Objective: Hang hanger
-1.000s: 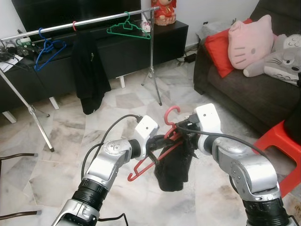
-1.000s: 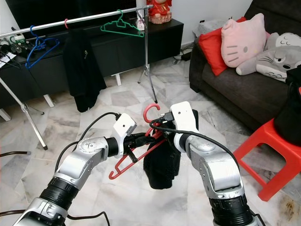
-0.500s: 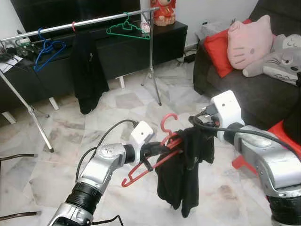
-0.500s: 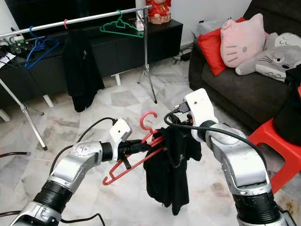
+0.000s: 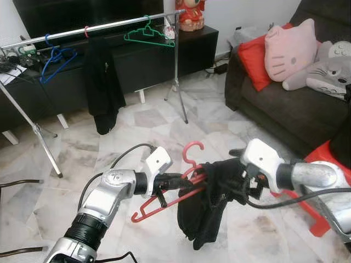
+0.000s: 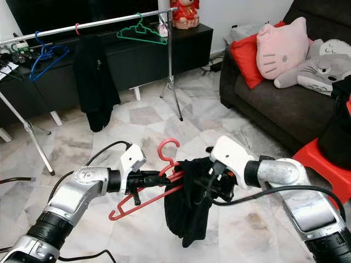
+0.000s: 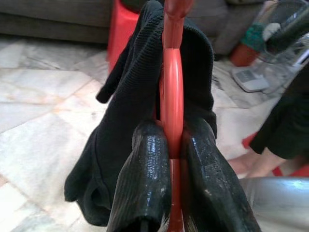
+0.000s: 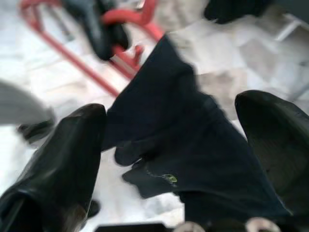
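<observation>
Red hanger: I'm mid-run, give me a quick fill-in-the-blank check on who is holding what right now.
The left gripper is shut on the ____ hanger.
The garment draped on that hanger is ____ in colour.
The right gripper has its fingers ____ around the garment.
On the rail behind, the hanger nearest the sofa is ____.

Missing words: red; black; open; green
</observation>
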`<state>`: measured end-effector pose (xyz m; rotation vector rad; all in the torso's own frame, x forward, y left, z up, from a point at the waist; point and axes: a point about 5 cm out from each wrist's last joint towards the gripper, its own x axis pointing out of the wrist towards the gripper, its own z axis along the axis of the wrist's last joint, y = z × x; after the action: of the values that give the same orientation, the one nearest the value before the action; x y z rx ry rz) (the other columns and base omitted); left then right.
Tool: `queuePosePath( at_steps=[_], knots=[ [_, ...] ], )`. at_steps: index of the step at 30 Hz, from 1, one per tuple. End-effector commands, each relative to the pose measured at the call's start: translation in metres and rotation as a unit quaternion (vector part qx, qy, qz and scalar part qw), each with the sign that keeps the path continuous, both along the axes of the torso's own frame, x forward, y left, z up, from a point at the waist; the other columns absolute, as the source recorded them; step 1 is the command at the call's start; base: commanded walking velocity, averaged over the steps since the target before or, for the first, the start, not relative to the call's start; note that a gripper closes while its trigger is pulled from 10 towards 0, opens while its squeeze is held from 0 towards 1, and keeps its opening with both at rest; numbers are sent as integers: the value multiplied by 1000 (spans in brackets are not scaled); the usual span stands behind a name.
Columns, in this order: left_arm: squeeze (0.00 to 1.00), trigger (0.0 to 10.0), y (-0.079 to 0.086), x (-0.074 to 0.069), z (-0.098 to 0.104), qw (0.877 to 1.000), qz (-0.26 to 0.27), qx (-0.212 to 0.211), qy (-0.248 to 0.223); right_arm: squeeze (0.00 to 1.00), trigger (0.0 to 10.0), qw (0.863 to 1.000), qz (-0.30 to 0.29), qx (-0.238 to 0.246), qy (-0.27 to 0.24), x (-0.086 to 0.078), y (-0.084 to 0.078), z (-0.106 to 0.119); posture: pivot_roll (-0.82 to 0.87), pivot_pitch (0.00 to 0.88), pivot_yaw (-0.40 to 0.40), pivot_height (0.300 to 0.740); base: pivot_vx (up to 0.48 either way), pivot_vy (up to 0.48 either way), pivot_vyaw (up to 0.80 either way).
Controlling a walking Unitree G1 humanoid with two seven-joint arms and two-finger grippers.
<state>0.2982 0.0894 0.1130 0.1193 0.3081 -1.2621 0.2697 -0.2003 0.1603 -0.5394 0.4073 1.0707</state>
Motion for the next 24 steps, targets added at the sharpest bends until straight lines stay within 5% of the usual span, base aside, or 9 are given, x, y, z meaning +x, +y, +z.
queuePosePath(
  at_steps=[1, 7, 24],
  knots=[
    [0, 10000, -2, -1, 11, 999, -26, -16, -21, 0, 10000, 1000, 26, -12, 6, -1, -3, -4, -135, 0, -7, 727, 0, 0, 0],
    [0, 10000, -1, -12, 12, 996, -87, -8, -14, 0, 10000, 999, 50, -5, 6, 9, -9, -5, -139, 3, 1, 727, 0, 0, 0],
    [0, 10000, 11, -13, 18, 992, -121, 24, -9, 0, 10000, 991, 129, 5, 45, 17, 0, -20, -131, 0, 10, 727, 0, 0, 0]
  ],
)
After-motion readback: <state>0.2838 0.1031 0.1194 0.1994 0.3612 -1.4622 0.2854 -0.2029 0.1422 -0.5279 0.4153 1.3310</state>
